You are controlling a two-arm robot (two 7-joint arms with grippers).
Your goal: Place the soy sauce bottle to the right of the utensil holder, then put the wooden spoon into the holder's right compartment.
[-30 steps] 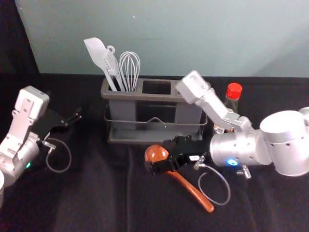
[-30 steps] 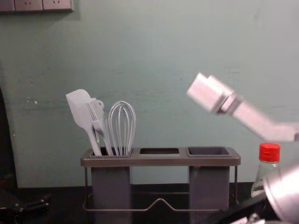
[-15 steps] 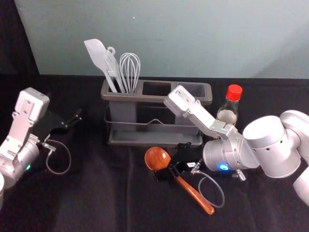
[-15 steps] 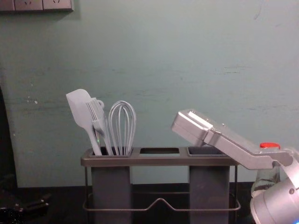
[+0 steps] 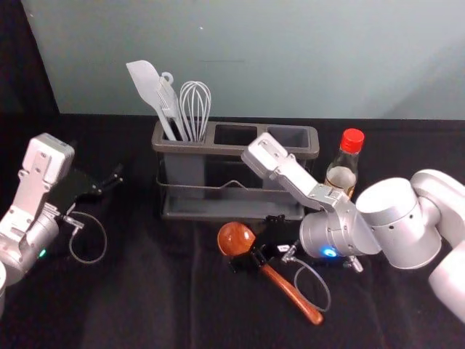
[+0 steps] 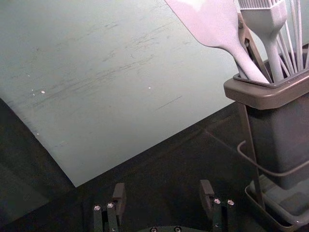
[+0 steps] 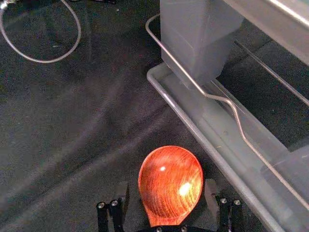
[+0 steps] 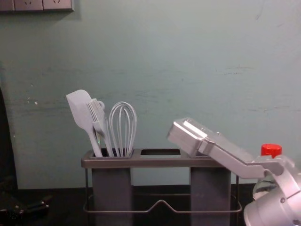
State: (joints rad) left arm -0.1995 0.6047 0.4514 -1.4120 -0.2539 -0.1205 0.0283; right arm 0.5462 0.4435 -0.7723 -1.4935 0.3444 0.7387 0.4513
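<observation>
Leftward: left gripper [image 5: 116, 178] | head: right gripper [image 5: 253, 244] at spoon [image 5: 292, 292] | right wrist: bowl [image 7: 170, 181]

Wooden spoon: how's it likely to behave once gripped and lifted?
The wooden spoon looks stiff, and probably light with that slim handle. Its glossy, rounded bowl might slip or turn in the right gripper. Lifted near the bowl, the long handle could dip.

Spoon [image 7: 171, 180]: glossy wood, grain shows
Holder rim [image 8: 113, 163]: smooth, plastic-looking, low sheen
Wire rail [image 7: 217, 98]: smooth, shiny metal
Tablecloth [image 5: 145, 291]: matt, creased cloth
Bottle [image 5: 344, 166]: clear, glossy glass
Cap [image 5: 353, 140]: smooth plastic
Wall [image 8: 160, 61]: matt, scuffed
</observation>
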